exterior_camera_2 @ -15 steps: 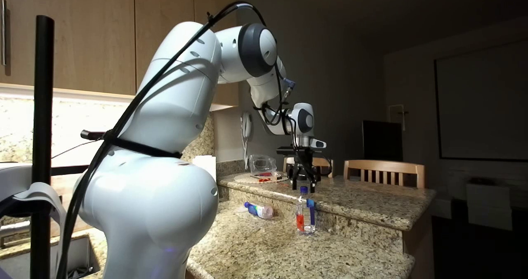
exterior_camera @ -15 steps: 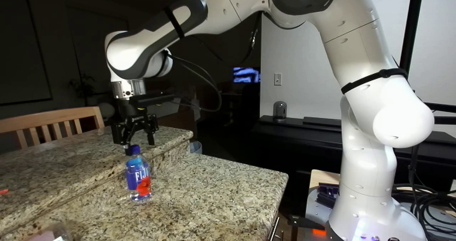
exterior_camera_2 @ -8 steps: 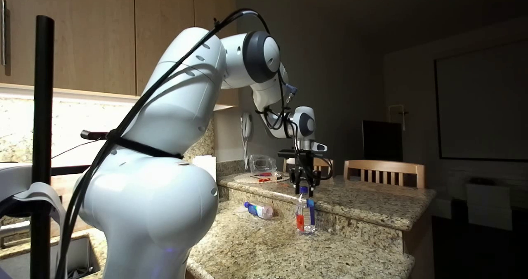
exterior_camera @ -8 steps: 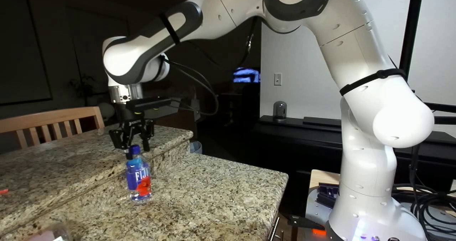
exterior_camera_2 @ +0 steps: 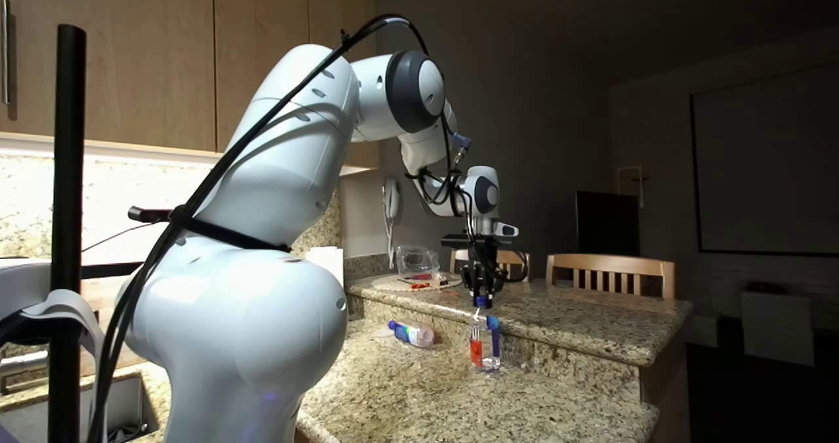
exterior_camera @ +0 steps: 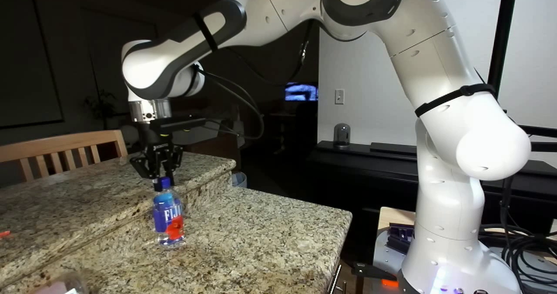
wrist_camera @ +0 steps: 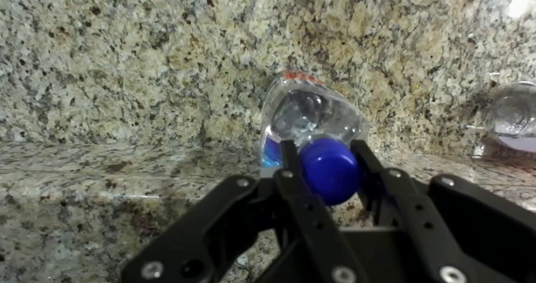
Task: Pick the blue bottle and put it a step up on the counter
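Far left in an exterior view: sink (exterior_camera_2: 128, 397), grey-walled. Next to your right: clear bottle (exterior_camera_2: 411, 333), blue-topped, lying on its side on the lower counter (exterior_camera_2: 426, 404). Then your gripper (exterior_camera_2: 481, 301), pointing down — fingers (wrist_camera: 290, 159) drawn in to the cap's width, one against either side of the blue cap (wrist_camera: 331, 172). Beneath: the blue bottle (exterior_camera_2: 485, 345), upright on the lower counter, near the step. Rightmost: raised counter (exterior_camera_2: 583, 322) — wooden chair (exterior_camera_2: 609, 269) behind it.
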`<control>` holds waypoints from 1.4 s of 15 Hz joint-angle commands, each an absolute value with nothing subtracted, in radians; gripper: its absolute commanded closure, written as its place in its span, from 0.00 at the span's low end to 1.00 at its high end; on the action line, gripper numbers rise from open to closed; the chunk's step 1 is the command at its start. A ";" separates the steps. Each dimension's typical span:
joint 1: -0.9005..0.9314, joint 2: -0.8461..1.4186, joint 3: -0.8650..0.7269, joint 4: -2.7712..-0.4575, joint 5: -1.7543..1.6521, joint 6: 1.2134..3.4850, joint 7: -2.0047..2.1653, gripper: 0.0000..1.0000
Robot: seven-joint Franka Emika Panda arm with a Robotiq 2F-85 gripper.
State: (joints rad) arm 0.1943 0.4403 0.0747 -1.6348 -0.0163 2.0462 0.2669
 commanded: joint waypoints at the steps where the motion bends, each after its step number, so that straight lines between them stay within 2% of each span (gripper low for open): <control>1: 0.203 0.435 0.073 -1.628 -0.020 2.036 0.285 0.85; 9: 0.205 0.419 0.072 -1.558 -0.015 1.943 0.297 0.84; 21: 0.197 0.508 0.070 -1.191 0.002 1.554 0.290 0.84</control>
